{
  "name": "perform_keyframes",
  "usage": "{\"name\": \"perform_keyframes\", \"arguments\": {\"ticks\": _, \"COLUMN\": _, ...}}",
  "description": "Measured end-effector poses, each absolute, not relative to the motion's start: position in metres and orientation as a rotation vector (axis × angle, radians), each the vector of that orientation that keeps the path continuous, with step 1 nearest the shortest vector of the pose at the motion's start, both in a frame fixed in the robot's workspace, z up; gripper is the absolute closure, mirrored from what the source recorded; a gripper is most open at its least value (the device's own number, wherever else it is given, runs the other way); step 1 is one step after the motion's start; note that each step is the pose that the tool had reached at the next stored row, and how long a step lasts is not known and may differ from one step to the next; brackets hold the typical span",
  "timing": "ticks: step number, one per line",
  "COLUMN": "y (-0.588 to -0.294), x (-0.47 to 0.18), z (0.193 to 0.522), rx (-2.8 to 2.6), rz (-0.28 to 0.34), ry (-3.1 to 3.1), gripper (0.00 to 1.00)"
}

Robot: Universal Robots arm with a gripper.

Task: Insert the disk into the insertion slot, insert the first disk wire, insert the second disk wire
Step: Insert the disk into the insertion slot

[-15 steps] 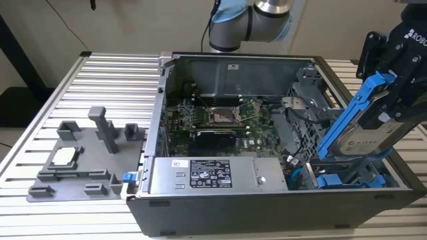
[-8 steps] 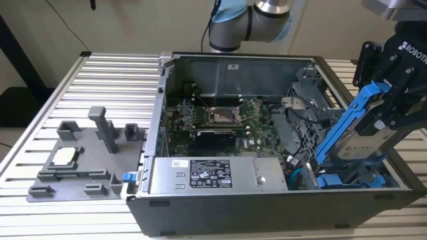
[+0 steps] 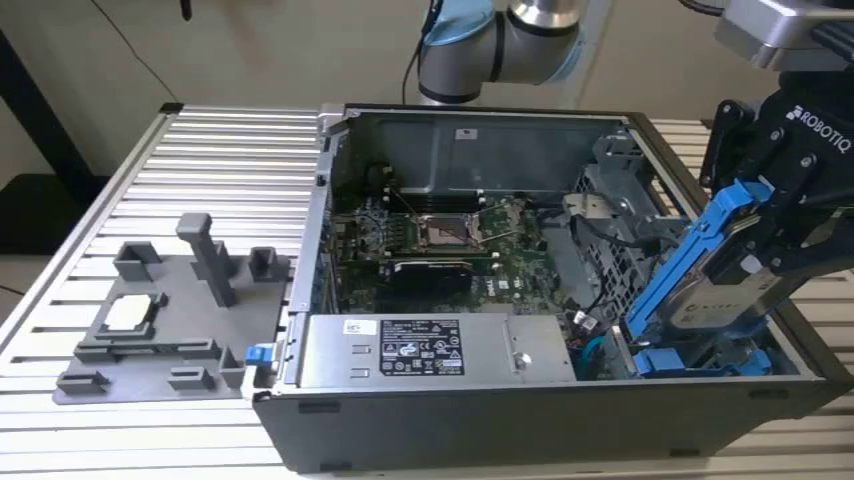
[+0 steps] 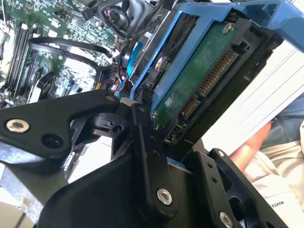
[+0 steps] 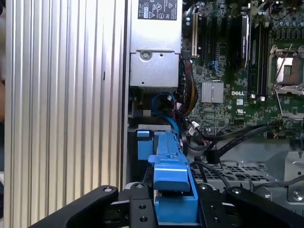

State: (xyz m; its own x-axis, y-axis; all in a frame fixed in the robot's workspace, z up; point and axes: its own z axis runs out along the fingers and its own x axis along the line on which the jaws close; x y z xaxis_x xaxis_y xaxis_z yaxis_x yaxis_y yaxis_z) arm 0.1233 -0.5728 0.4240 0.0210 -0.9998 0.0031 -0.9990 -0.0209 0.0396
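Power supply [image 3: 407, 350] beside motherboard [image 3: 441, 240]; grey fixture [image 3: 160, 320] on table [image 3: 227, 150]

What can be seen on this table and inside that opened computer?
Ribbed metal table: one, silver, under everything.
Open computer case: one, dark grey, lying on the table.
Motherboard: one, green, inside the case.
Power-supply box with a white sticker: one, grey, along the case's near wall.
Cables: several, black, beside the motherboard.
Plastic fixture tray: one, grey, on the table at the exterior view's left of the case.
Flat rectangular disk in a plastic carrier frame: one, silver-grey and bright blue, tilted at the case's end on the exterior view's right.
Person's arm: one, bare, beyond the disk.
Robot arm: one, silver and light blue, behind the case.
Gripper: one, black, shut on the disk.
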Motion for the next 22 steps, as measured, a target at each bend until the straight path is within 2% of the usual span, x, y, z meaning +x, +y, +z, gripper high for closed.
{"name": "perform_keyframes", "arguments": {"ticks": 22, "y": -0.573, "x": 0.127, "z": 0.388, "rx": 2.226, "rz": -0.04, "ry": -2.173, "gripper": 0.67}}
